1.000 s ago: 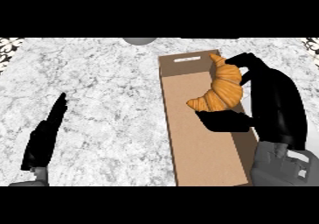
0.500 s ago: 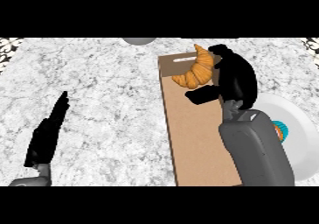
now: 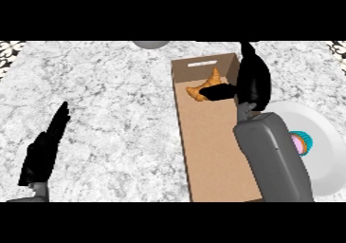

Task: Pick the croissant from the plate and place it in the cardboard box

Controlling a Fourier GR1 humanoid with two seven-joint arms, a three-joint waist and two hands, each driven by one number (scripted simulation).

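the left hand (image 3: 42, 149) rests on the marble counter (image 3: 112, 95) at the left, fingers straight and together, holding nothing. the cardboard box (image 3: 210, 156) lies lengthwise up the middle. the croissant (image 3: 203, 90) is inside it at the far end, on the floor. the right hand (image 3: 254, 83) reaches along the box's right wall, its thumb (image 3: 221, 91) curled across the pastry and the fingers open, clear of it. to the right is the white plate (image 3: 329, 137), with a cupcake (image 3: 303, 142) on it.

the likely trouble: if the hand lifts away before the thumb is clear, the croissant could come back out, or the knuckles could catch the right wall and shove the box.

the croissant's long axis runs diagonally across the box. one horn points to the far wall and the other curls left; its middle is hidden by the thumb.
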